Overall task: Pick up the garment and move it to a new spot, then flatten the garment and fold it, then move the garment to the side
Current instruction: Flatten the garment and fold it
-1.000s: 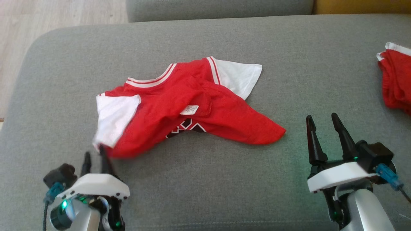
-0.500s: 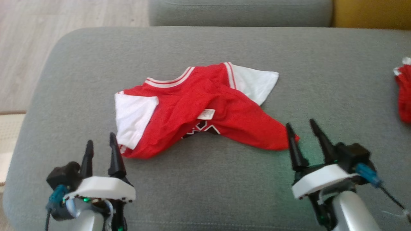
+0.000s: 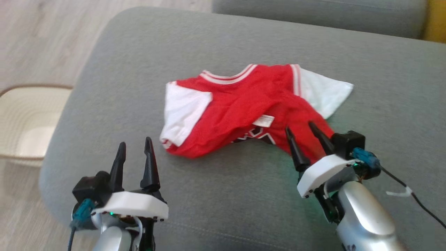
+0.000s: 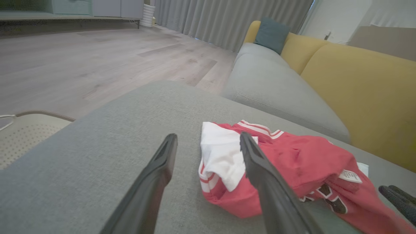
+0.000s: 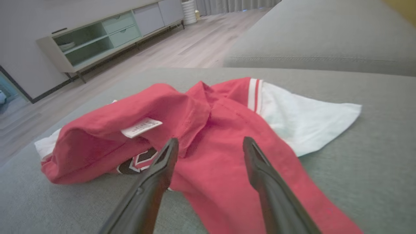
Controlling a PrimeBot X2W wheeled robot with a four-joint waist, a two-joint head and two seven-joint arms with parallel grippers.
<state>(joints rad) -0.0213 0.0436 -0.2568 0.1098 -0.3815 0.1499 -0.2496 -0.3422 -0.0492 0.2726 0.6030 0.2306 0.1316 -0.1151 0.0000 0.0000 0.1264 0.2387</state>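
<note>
The garment [image 3: 244, 108] is a red shirt with white sleeves, lying crumpled on the grey cushion [image 3: 223, 195]. My left gripper [image 3: 135, 143] stands open just short of the shirt's near white sleeve, with nothing between its fingers. In the left wrist view the left gripper [image 4: 208, 136] points at that sleeve of the garment [image 4: 292, 159]. My right gripper [image 3: 299, 127] is open over the red hem at the shirt's right. In the right wrist view the right gripper [image 5: 210, 140] has red cloth of the garment [image 5: 221, 130] under its spread fingers, not pinched.
A pale perforated basket [image 3: 28, 118] stands on the wooden floor left of the cushion's rounded edge, seen too as the basket [image 4: 26, 133]. A second grey seat [image 3: 313, 14] lies behind, with a yellow backrest [image 4: 357, 81]. Bare cushion lies in front of the shirt.
The camera has turned, shifting the whole picture. My left gripper has opened a little wider and drawn back from the white sleeve's corner. My right gripper has moved in over the red hem.
</note>
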